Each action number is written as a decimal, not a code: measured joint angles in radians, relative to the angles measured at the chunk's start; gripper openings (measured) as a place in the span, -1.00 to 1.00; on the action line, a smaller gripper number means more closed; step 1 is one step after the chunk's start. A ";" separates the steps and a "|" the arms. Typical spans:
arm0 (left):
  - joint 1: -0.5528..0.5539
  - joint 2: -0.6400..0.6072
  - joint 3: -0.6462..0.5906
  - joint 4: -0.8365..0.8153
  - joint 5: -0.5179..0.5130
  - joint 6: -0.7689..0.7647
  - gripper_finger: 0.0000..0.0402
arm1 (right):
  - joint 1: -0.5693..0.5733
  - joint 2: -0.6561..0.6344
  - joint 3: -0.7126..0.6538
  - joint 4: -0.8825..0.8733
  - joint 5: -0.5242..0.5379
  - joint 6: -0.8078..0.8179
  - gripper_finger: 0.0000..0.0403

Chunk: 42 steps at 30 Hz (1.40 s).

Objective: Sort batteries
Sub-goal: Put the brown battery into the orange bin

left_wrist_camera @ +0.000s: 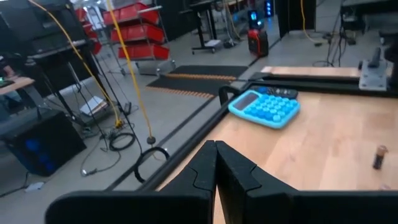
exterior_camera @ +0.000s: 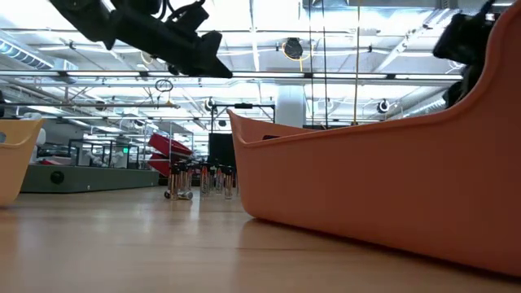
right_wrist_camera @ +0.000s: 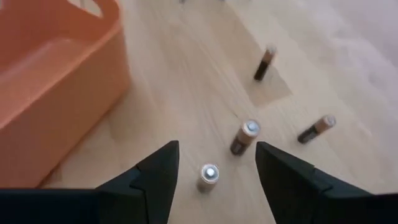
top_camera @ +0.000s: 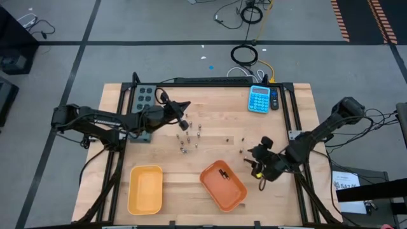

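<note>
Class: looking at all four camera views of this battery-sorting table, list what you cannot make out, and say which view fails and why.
- Batteries: high view, too small to count or size.
- Orange tray: low view, its near wall hides the contents and its right side is cut off by the edge.
- Yellow tray: low view, cut off at the left edge.
- Left end effector: left wrist view, fingers shut; whether they pinch anything is not visible.

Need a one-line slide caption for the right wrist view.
Open right pincer hovers over upright batteries beside the orange tray.
</note>
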<state>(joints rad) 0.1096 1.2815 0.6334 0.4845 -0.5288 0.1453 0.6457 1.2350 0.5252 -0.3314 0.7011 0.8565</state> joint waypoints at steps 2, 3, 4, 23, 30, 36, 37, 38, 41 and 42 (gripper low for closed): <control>0.012 0.014 0.000 0.016 0.000 -0.002 -0.93 | 0.025 0.002 -0.030 0.040 0.041 -0.001 0.01; 0.018 0.023 0.000 0.024 -0.001 -0.005 -0.93 | 0.032 0.009 -0.041 0.060 0.060 -0.002 0.01; 0.023 0.033 0.000 0.037 -0.001 -0.006 -0.93 | 0.037 0.017 -0.051 0.080 0.068 -0.002 0.01; 0.026 0.072 0.000 0.100 0.001 -0.012 -0.93 | 0.050 0.270 -0.064 0.205 0.087 0.095 -0.16; 0.026 0.072 0.000 0.099 0.009 -0.035 -0.93 | 0.050 0.266 -0.064 0.199 0.073 0.079 -0.87; 0.026 0.072 0.000 0.101 0.083 -0.035 -0.93 | 0.050 0.240 -0.064 0.182 0.049 0.072 -0.87; 0.025 0.072 0.000 0.101 0.095 -0.035 -0.93 | 0.050 0.227 -0.064 0.179 0.048 0.064 -0.88; 0.025 0.072 0.000 0.101 0.105 -0.035 -0.93 | 0.051 0.212 -0.064 0.179 0.048 0.053 -0.90; 0.026 0.072 0.000 0.106 0.108 -0.035 -0.93 | 0.056 0.156 -0.064 0.179 0.051 -0.007 -0.91; 0.026 0.072 0.000 0.109 0.108 -0.035 -0.93 | 0.060 0.132 -0.064 0.177 0.053 -0.028 -0.91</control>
<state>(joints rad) 0.1352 1.3537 0.6334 0.5937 -0.4206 0.1101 0.7055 1.3673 0.4614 -0.1540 0.7536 0.8290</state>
